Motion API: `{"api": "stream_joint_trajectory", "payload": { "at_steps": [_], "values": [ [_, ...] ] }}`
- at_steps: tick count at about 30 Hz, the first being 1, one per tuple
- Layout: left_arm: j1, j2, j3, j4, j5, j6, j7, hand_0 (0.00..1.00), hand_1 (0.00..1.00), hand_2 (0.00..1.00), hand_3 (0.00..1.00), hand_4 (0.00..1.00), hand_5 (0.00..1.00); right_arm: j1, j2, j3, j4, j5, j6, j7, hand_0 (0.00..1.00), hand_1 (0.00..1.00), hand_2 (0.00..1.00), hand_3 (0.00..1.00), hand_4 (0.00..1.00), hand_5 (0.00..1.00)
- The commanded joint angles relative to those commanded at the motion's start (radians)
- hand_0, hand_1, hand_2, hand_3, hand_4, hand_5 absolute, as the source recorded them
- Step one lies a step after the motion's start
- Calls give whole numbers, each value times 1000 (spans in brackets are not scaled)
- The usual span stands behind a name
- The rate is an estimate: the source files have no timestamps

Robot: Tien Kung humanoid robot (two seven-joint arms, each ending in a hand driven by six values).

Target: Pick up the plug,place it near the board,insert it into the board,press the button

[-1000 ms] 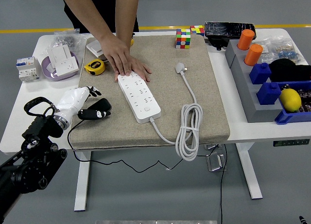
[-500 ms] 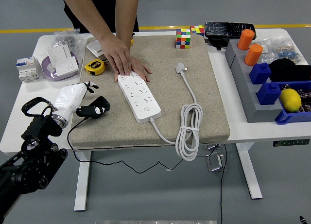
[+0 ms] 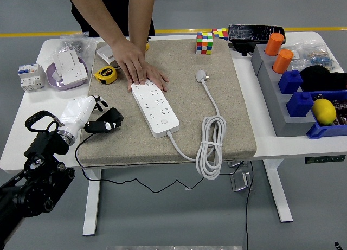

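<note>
A black plug with a thin black cable lies at the left edge of the beige mat. My left hand, white with dark fingertips, is part-open at the plug's near end. The white power strip lies slanted on the mat, right of the plug and apart from it. A person's hand presses flat on the strip's far end. The strip's own white plug and coiled cord lie to its right. My right hand is out of view.
A yellow tape measure, a purple bowl with white sockets and a breaker stand at the far left. Two colour cubes stand at the back. A grey and blue organiser with a lemon fills the right.
My left hand has drawn slightly left, and the black plug's near end has shifted a little left. The person's hand and the strip have not moved.
</note>
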Motion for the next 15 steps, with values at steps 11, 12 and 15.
{"api": "stream_joint_trajectory", "payload": {
  "at_steps": [11,12,15],
  "values": [
    [-2,0,0,-1,0,18,5,431,486,394,434,998,452,1,-1,0,0,1,0,1,896,826,784,801,998,998],
    [-3,0,0,-1,0,19,5,431,486,394,434,998,452,2,-1,0,0,1,0,1,896,826,784,801,998,998],
    [-5,0,2,1,0,18,7,431,486,394,434,998,452,3,-1,1,0,2,1,1,896,826,784,801,998,998]
  ]
}}
